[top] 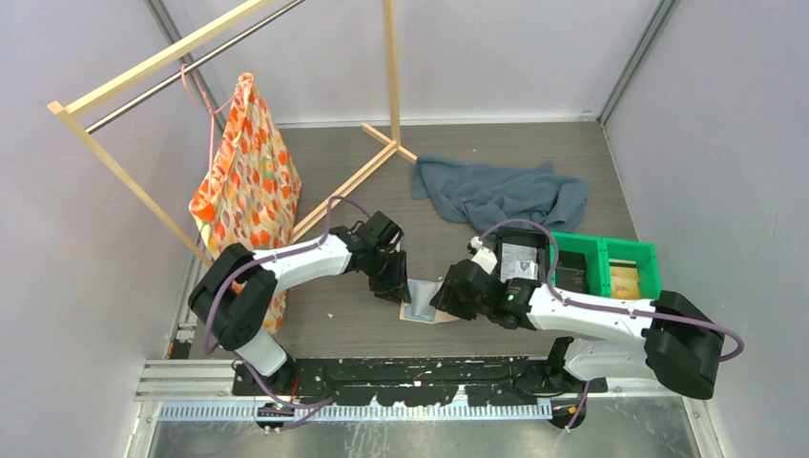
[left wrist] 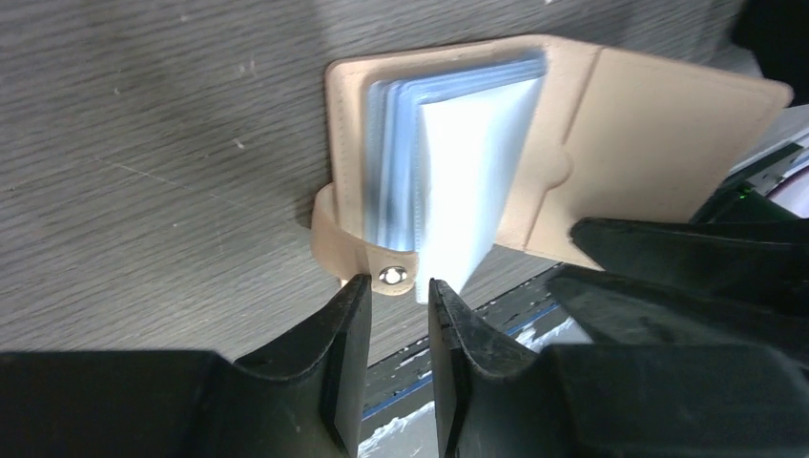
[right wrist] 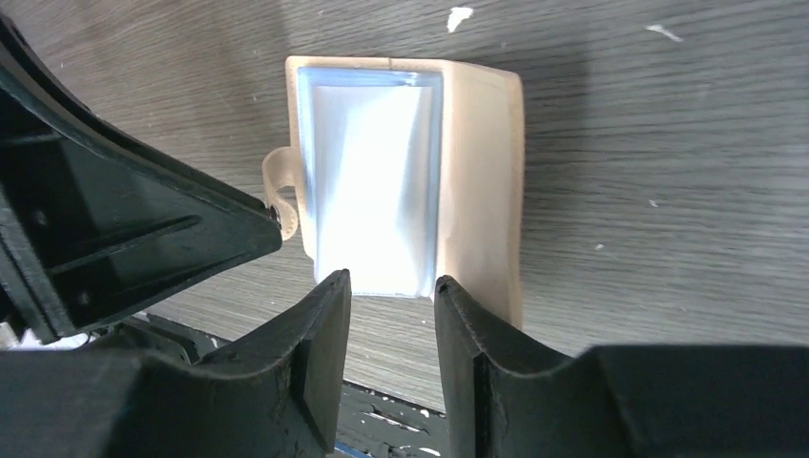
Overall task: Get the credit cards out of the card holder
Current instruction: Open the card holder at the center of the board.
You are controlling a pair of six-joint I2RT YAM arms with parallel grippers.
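- Between the two arms, toward the near side of the bench (top: 334, 162), the card holder (top: 426, 303) lies open with its pale blue-grey pockets (left wrist: 448, 162) fanned upward. No credit cards show in any view, so they are presumably still tucked inside the sleeves.
- Left jaws stand partly open with a narrow gap. Their tips sit either side of the snap tab (left wrist: 382, 274) and hold nothing that I can see. If they shut on that tab alone, the whole holder may lift or swing instead of staying pinned.
- Right jaws are likewise partly open and empty, with their tips at the near edge of the pockets. A pinch there could catch a clear sleeve rather than a card, and the pull would then drag the holder or fold it shut.
- The sleeves are thin and stacked, so taking several at once looks likely, as does slipping off a glossy card.
- Both sets of jaws work close together. A small misjudgement could knock one into the other or shove the holder toward the bench edge.
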